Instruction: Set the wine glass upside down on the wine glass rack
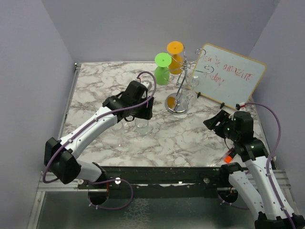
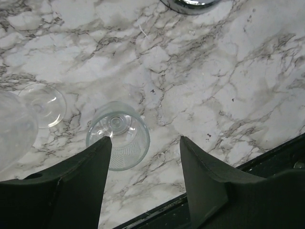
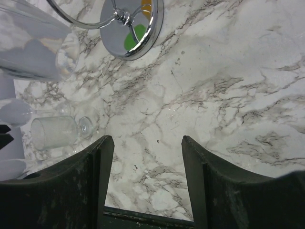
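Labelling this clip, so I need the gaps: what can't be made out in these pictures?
Top view: clear glasses under the left arm, partly hidden by it; number unclear.
Left wrist view: rack base cut by the top edge; a glass at the left edge blurred, cropped.
Right wrist view: rack post cut by the top edge.

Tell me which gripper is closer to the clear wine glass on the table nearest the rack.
Left. The left gripper hovers just above the wine glass, jaws open. The right gripper is far off to the glass's right, beyond the rack base.
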`<control>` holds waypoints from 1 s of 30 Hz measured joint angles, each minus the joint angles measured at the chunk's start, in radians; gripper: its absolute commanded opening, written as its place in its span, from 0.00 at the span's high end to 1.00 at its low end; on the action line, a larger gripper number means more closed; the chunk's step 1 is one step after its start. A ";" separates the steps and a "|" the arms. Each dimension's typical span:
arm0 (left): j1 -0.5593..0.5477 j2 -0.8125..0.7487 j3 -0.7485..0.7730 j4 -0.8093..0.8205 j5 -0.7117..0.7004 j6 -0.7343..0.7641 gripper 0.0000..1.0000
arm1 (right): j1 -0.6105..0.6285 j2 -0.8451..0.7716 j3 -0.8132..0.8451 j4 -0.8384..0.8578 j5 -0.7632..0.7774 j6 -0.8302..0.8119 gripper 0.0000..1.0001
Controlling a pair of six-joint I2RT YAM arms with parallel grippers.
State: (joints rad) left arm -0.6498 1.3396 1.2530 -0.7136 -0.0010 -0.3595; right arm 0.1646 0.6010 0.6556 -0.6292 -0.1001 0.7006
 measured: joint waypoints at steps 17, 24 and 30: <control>-0.042 0.168 -0.092 0.018 0.026 0.006 0.68 | 0.000 0.043 -0.067 0.063 0.006 0.088 0.37; -0.042 0.180 -0.113 0.039 0.061 0.017 0.98 | 0.000 0.052 -0.084 0.089 0.006 0.102 0.37; -0.054 0.180 -0.105 0.046 0.064 0.027 1.00 | 0.000 0.044 -0.114 0.116 -0.004 0.121 0.36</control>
State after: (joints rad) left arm -0.7036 1.5196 1.1484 -0.6678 0.0635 -0.3321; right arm 0.1646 0.6453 0.5419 -0.5129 -0.1043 0.8219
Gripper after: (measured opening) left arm 0.038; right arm 0.634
